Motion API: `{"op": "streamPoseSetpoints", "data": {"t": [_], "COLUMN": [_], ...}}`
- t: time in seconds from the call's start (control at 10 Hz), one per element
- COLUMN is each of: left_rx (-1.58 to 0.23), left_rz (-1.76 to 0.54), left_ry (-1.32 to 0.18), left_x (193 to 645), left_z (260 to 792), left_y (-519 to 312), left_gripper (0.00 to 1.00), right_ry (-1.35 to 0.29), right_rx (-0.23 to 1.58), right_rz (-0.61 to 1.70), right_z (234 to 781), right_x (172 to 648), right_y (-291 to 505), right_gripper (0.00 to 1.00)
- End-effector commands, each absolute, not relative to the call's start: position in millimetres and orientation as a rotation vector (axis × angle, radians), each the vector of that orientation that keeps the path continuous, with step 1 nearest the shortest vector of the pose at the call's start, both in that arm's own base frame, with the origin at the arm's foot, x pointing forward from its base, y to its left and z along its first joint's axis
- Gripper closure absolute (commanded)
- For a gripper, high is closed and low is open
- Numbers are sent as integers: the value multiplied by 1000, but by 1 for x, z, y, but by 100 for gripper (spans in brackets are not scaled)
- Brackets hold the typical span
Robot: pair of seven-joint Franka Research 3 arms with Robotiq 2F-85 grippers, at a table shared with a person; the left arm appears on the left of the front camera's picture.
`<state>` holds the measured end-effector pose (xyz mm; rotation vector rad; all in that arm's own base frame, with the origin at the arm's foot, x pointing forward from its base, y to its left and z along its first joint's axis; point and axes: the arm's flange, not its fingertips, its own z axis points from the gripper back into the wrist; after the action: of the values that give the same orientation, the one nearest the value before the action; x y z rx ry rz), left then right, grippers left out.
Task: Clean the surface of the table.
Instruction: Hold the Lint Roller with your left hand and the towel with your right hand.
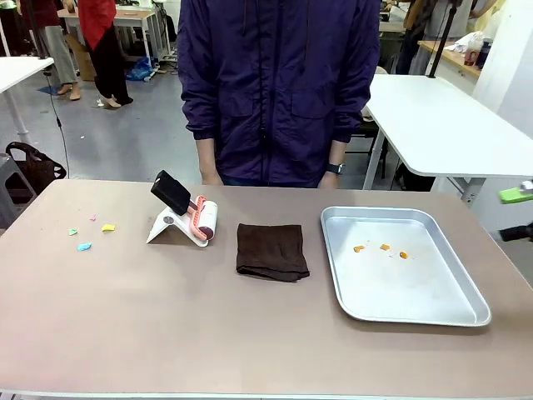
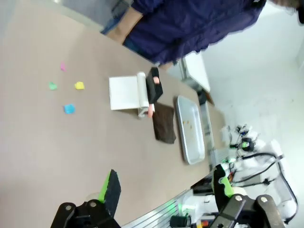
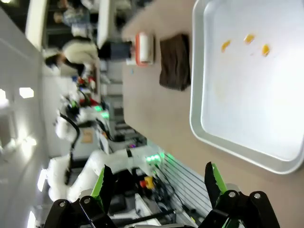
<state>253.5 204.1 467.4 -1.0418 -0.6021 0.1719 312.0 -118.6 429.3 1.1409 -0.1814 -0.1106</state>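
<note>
The brownish table point(image 1: 166, 325) carries small paper scraps point(image 1: 85, 246) in pink, green, yellow and blue near its left end. In the left wrist view the scraps point(image 2: 69, 109) lie well beyond my left gripper point(image 2: 166, 187), which hangs open and empty above the table point(image 2: 52, 152). My right gripper point(image 1: 518, 213) shows at the right edge, off the table's end, with its fingers apart. In the right wrist view the right gripper point(image 3: 158, 180) is open and empty over the table's edge point(image 3: 156, 118).
A lint roller point(image 1: 200, 219) rests on a white stand left of centre. A folded dark brown cloth point(image 1: 271, 250) lies at the middle. A silver tray point(image 1: 416, 312) at the right holds three orange crumbs point(image 1: 385, 247). A person in a purple jacket point(image 1: 275, 92) stands at the far side.
</note>
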Motion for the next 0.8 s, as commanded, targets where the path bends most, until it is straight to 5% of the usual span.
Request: {"op": "streamPoseSetpoints", "data": {"t": [0.0,0.5,0.6,0.7], "left_rx": [-1116,-1058,-1116,-1116], "left_rz": [206,365,319,319], "left_ry": [-720,-784,-749,-749], "left_x": [205,201,237,237], "left_z": [421,414,471,471], "left_y": [169,92,229,229], "left_gripper": [0,0,0,0], "right_ry": [-274,-392,-329,-329], "right_rx": [1258,1231,1287,1287], "right_rz": [-200,-356,-353,-353], "right_z": [407,382,379,379], "right_x": [316,300,294,294], "right_y": [-156,-194,-196,-196], "right_gripper": [0,0,0,0]}}
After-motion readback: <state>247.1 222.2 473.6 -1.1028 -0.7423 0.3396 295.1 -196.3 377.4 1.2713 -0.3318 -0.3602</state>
